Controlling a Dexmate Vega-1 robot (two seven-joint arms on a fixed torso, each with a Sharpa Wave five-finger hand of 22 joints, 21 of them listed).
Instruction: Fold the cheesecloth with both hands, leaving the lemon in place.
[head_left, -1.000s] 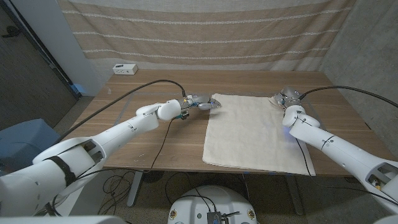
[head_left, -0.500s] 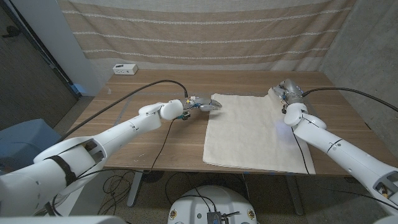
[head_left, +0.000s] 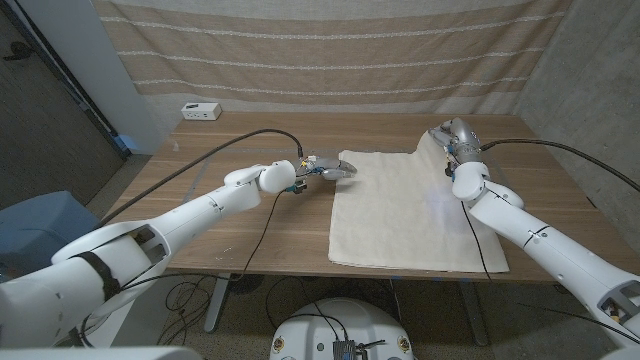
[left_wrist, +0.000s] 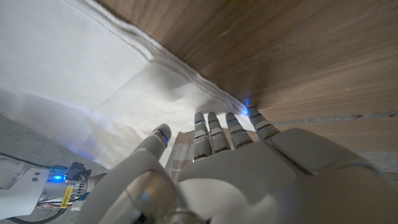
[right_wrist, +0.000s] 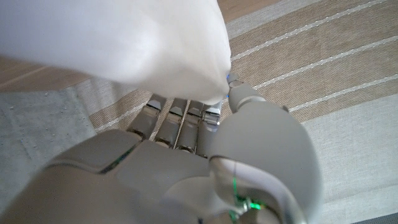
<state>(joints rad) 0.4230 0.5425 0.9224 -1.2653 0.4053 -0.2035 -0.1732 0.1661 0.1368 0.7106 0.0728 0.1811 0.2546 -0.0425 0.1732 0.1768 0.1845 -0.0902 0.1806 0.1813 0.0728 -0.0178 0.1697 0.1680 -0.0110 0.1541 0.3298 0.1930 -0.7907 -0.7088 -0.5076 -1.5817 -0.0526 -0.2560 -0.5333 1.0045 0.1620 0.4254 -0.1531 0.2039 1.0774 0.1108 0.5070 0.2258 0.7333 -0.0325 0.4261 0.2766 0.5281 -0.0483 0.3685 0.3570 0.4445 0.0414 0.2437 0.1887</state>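
The cream cheesecloth (head_left: 400, 215) lies spread on the right half of the wooden table (head_left: 250, 215). My left hand (head_left: 328, 171) is at its far left corner; in the left wrist view my fingertips (left_wrist: 214, 121) touch the hem of the cheesecloth (left_wrist: 93, 81) and the thumb lies over it, the hand open at the corner low at the table. My right hand (head_left: 452, 138) grips the far right corner and holds it raised off the table. In the right wrist view the bunched cheesecloth (right_wrist: 137, 43) sits over my fingers (right_wrist: 177, 121). I see no lemon.
A small white box (head_left: 201, 111) stands at the table's far left. Black cables (head_left: 225, 145) run along both arms and across the table. A striped curtain (head_left: 320, 50) hangs behind the far edge. The cloth's near edge reaches the table's front edge.
My right hand has risen and moved left and away with the far right corner, lifting that side of the cloth. The left hand has stayed at its corner.
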